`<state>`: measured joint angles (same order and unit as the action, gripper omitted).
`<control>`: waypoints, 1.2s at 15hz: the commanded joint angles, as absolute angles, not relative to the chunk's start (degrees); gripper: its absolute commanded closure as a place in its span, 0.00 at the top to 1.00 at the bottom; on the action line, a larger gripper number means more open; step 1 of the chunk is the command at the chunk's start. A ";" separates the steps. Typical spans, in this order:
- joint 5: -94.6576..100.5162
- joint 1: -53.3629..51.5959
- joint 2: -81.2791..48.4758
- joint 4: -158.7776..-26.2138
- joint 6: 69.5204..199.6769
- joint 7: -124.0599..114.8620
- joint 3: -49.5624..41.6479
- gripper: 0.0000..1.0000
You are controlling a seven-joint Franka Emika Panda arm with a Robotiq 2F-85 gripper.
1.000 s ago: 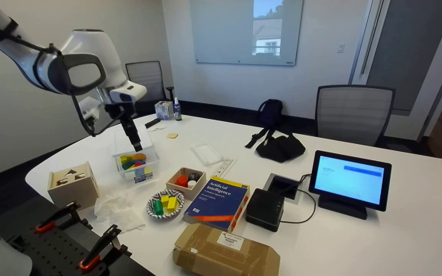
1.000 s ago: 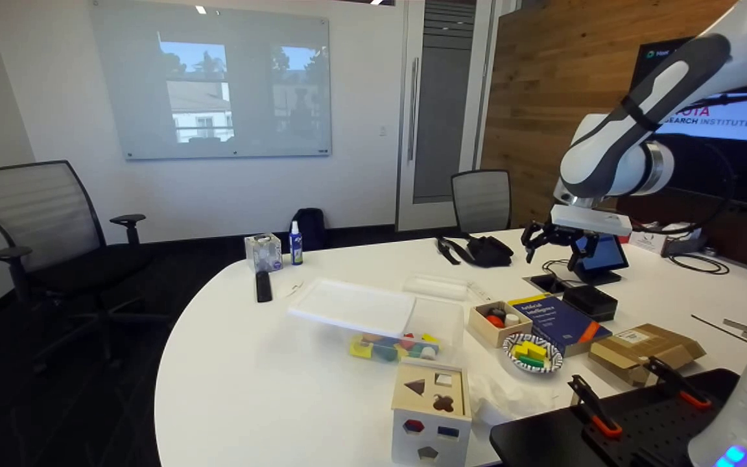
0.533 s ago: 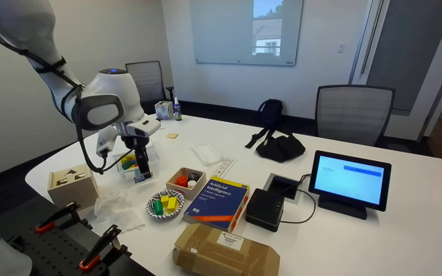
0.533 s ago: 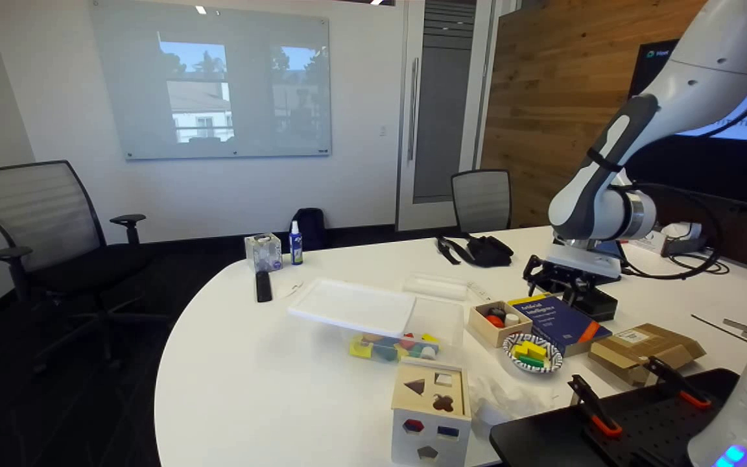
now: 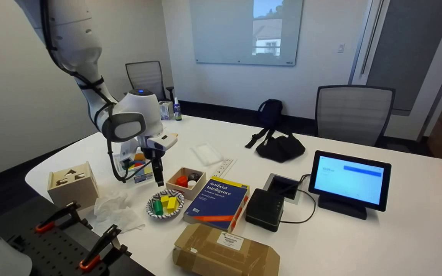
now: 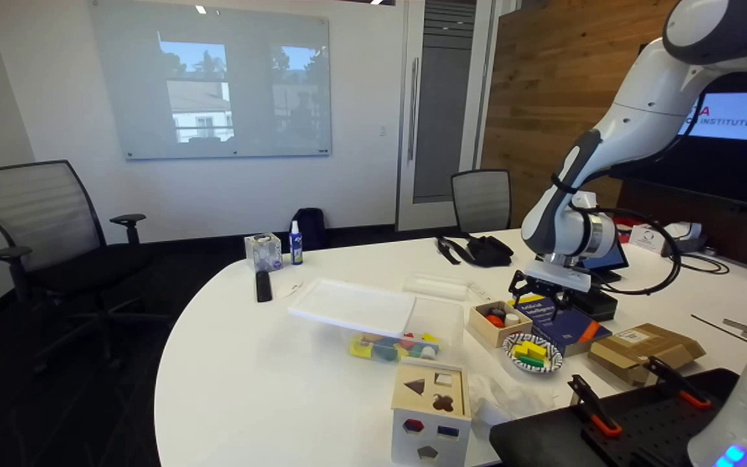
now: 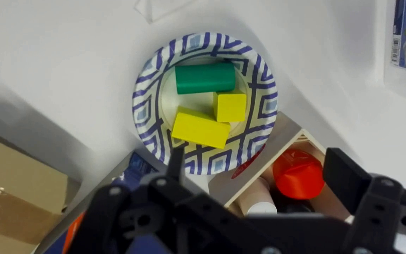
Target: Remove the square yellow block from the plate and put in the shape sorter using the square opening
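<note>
The square yellow block [image 7: 231, 107] lies in the plate [image 7: 143, 109], a round patterned dish, beside a longer yellow block [image 7: 201, 129] and a green cylinder [image 7: 205, 78]. The plate also shows in both exterior views [image 5: 150, 209] [image 6: 557, 363]. The shape sorter [image 6: 430, 415] is a light wooden box with a square hole [image 6: 443, 379] among the holes in its top; it also shows in an exterior view [image 5: 73, 186]. My gripper [image 7: 256, 165] is open and empty, fingers wide apart. It hangs above the table near the plate and the small wooden tray in both exterior views [image 5: 160, 183] [image 6: 537, 305].
The small wooden tray [image 5: 174, 186] with a red piece stands beside the plate, and a blue book [image 5: 217, 201] adjoins it. A clear tub [image 6: 441, 318] of blocks, crumpled tissue [image 5: 117, 214], cardboard box [image 5: 225, 253] and clamps [image 5: 100, 249] stand around.
My arm has come down and moved toward the plate. It now hangs just beyond the plate in an exterior view. The blocks, plate and shape sorter have not moved.
</note>
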<state>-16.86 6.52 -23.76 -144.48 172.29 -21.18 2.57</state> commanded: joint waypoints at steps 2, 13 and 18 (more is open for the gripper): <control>-17.75 4.95 -33.30 -136.58 172.06 -20.52 1.55 1.00; -18.20 1.69 -44.13 -130.51 172.73 -22.26 -0.92 1.00; -18.38 1.23 -45.79 -129.54 172.70 -22.55 -1.07 1.00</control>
<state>-16.94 2.97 -44.77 -130.46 172.32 -21.68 -0.13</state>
